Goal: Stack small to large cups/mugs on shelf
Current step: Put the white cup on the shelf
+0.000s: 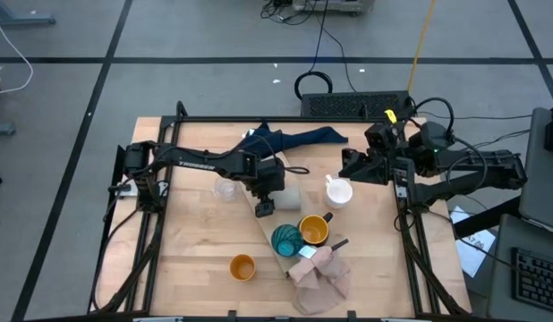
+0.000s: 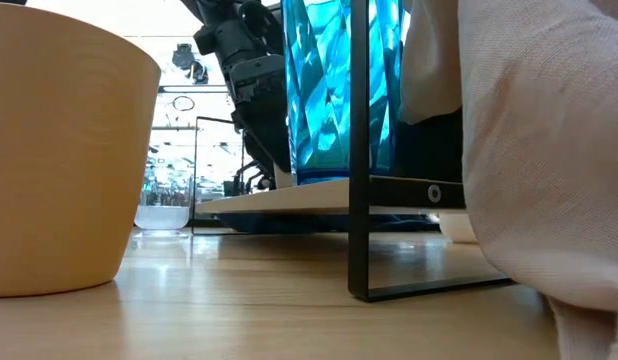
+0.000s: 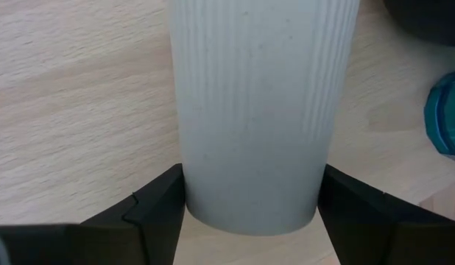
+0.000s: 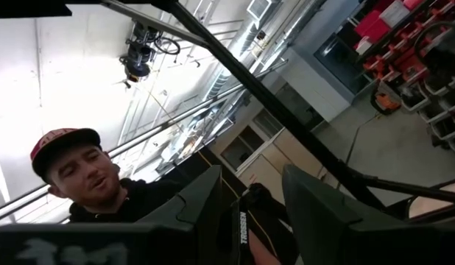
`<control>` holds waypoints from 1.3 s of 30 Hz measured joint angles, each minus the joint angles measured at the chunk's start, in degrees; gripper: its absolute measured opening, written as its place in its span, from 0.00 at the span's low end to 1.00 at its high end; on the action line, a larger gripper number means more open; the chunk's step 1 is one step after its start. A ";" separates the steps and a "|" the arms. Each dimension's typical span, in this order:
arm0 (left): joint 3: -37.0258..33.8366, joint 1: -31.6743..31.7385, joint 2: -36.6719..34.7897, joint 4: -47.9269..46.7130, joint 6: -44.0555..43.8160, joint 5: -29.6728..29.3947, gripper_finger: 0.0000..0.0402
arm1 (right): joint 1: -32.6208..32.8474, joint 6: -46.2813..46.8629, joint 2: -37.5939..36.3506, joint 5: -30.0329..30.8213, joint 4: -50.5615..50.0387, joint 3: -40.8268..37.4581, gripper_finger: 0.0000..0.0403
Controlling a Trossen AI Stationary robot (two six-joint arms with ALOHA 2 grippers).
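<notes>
Beige-grey cup [image 3: 249, 110] sits clamped between the left pincer [image 3: 249, 210] fingers; right pincer [image 4: 249, 202], apart, points upward off-table.

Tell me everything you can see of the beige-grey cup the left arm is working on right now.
The beige-grey cup is a tall, pale tumbler with fine vertical ribs and faint speckles; it looks like matte ceramic or plastic, and no handle shows. It sits between the two dark fingers of the left tool, which close against both its sides. In the high view it appears as a pale block just right of that arm's wrist, near mid-table, left of the white mug. Whether it rests on the table cannot be told.
</notes>
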 joint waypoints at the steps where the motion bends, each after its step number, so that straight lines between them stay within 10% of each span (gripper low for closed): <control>1: 0.00 0.00 0.00 -0.03 -0.40 0.02 0.66 | 0.23 0.00 -0.02 0.02 -0.25 0.00 0.34; 18: -0.31 -0.86 -8.98 4.08 -6.61 -5.57 0.66 | 1.22 -0.99 -0.02 0.00 -1.11 0.04 0.34; 39: -22.36 -21.36 -27.25 27.87 -35.52 -40.07 0.67 | 0.86 -0.57 -0.87 -1.36 -5.74 0.04 0.34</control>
